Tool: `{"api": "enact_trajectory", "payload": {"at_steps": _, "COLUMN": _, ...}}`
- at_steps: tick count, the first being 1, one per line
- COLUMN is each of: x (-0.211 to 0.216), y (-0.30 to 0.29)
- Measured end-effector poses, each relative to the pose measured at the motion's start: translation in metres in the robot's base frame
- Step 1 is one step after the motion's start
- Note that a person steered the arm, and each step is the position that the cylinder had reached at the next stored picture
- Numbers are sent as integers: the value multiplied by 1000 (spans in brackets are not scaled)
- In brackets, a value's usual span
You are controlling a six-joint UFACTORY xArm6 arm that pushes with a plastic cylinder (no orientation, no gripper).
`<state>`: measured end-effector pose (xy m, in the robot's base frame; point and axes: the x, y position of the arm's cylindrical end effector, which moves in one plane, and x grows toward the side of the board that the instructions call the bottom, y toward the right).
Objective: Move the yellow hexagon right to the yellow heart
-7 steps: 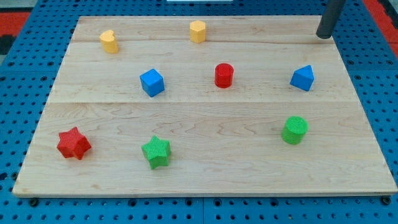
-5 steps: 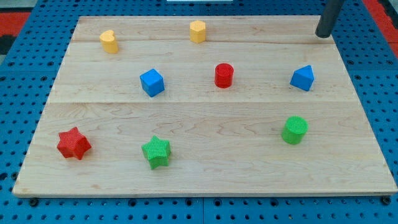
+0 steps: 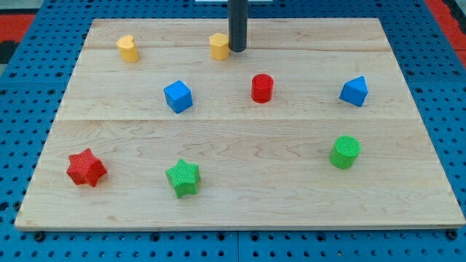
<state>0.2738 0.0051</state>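
Camera view: my tip (image 3: 237, 49) touches the yellow hexagon's (image 3: 218, 45) right side, far on the surface (image 3: 291, 182).
Claw: none fitted, nothing held.
Progress: hexagon well apart from yellow heart (image 3: 127, 48), far left; leftward push remains.

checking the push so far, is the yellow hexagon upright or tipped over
Upright: the yellow hexagon sits flat on the board, top face up, my tip against its right side.

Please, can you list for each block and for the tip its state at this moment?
my tip: touching yellow hexagon's right side
yellow hexagon: upright, against tip
yellow heart: upright, alone
blue cube: untouched
red cylinder: upright
blue block: untouched
green cylinder: upright
green star: untouched
red star: untouched
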Motion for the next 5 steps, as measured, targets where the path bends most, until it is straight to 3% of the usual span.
{"api": "enact_trajectory", "payload": {"at_steps": 2, "x": -3, "y": -37}}
{"api": "enact_trajectory", "payload": {"at_steps": 3, "x": -4, "y": -111}}
{"api": "enact_trajectory", "payload": {"at_steps": 4, "x": -5, "y": -142}}
{"api": "enact_trajectory", "payload": {"at_steps": 5, "x": 3, "y": -90}}
